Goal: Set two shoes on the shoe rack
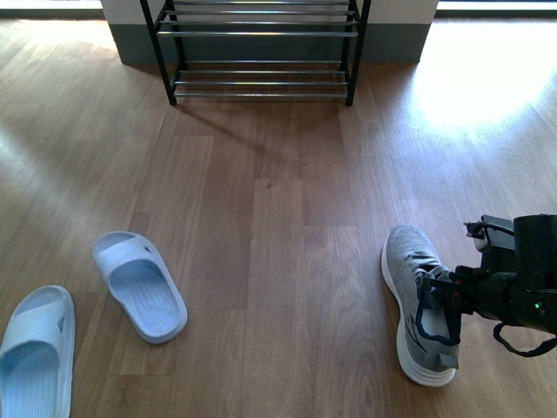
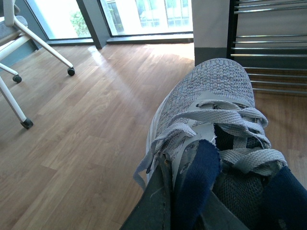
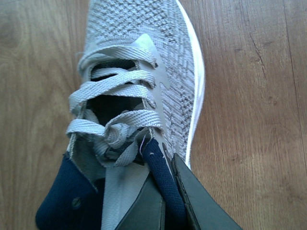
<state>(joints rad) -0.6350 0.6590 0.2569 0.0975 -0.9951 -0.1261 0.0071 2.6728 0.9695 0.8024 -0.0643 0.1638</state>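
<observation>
- R gripper (image 1: 446, 303): jaws closed on the navy collar of the grey sneaker (image 1: 411, 261), w/ one finger inside the opening and one outside.
- That sneaker sits on the wood floor (image 1: 278, 218) on the robot's right, toe twd the shoe rack (image 1: 261, 35), well apart from it.
- L gripper (image 2: 189, 191), seen in the left wrist view only: jaws pinched on the navy collar of a second grey sneaker (image 2: 216, 86), toe twd the rack bars. It's off the floor.
- Pale blue slide (image 1: 139, 287) and second slide (image 1: 35, 348) lie on the floor at left, near each other, not touching.
</observation>
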